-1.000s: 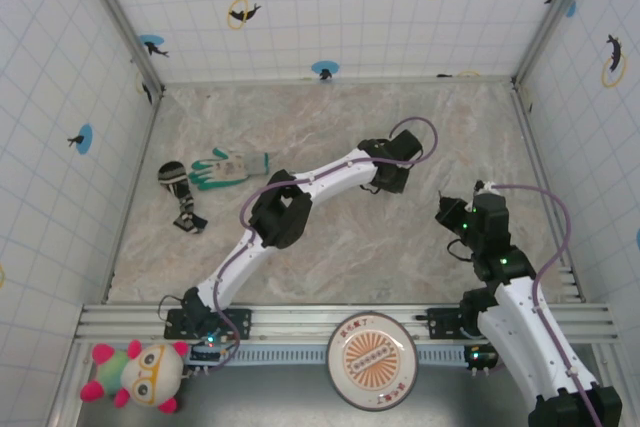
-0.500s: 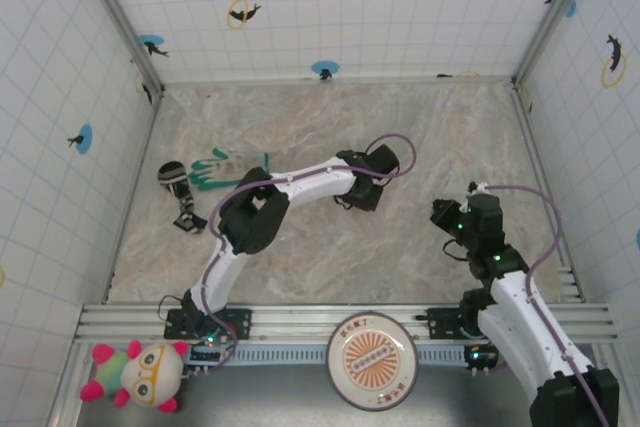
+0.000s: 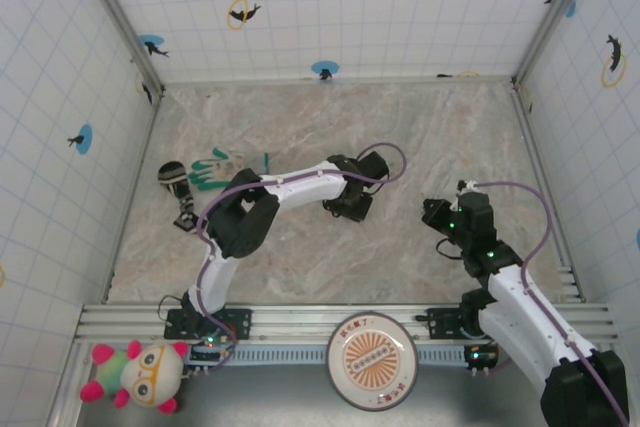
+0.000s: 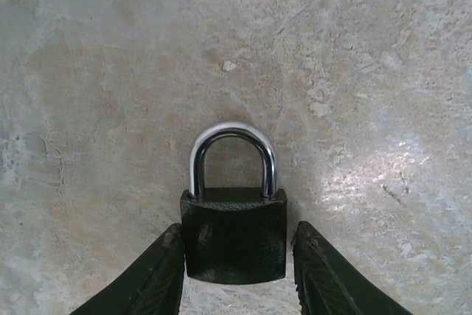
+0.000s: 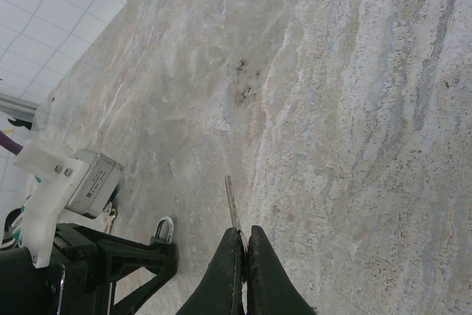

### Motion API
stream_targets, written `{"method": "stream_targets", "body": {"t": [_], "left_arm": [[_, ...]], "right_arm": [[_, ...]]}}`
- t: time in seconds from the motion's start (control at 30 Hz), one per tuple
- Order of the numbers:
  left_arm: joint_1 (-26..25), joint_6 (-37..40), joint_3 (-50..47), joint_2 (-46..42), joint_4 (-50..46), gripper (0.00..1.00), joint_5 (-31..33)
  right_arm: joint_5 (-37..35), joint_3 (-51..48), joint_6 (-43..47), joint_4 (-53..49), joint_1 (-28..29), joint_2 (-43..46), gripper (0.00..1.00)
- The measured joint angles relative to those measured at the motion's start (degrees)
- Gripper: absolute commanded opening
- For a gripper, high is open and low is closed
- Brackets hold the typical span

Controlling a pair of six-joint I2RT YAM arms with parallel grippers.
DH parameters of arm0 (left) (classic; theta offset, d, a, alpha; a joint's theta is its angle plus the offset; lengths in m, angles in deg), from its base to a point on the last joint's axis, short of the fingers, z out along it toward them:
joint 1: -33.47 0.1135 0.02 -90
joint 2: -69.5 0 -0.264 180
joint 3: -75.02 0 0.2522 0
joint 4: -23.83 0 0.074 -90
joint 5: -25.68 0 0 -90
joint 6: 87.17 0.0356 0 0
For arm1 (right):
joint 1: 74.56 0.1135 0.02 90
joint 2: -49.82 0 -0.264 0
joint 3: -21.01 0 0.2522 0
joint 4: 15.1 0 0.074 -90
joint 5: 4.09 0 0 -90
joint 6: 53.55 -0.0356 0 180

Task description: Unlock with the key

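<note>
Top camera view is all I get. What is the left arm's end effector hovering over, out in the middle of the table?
Observer: A black padlock with a silver shackle. It lies flat on the table, between the fingers of the left end effector.
Operator: Is it squeezing the thing?
Observer: It seems not. A thin gap shows between the padlock and one finger.
Operator: And the other arm, is it carrying anything?
Observer: Yes. The right end effector is shut on the key, whose thin blade sticks out past the fingertips.
</note>
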Motion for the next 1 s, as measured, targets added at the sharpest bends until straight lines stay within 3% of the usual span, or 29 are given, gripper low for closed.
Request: {"method": "stream_targets", "body": {"t": [0.37,1.0], "left_arm": [[0.0,1.22,2.95,2.01,-2.82,0.39,-1.11],[1.64,1.31,1.73,1.62,-1.2,0.2,-4.57]], "right_arm": [[-0.74,-0.02,-0.79,0.68,0.04,0.04,0.0],[-1.36,-0.39,-1.46,2.75,0.24,-0.79,0.0]]}}
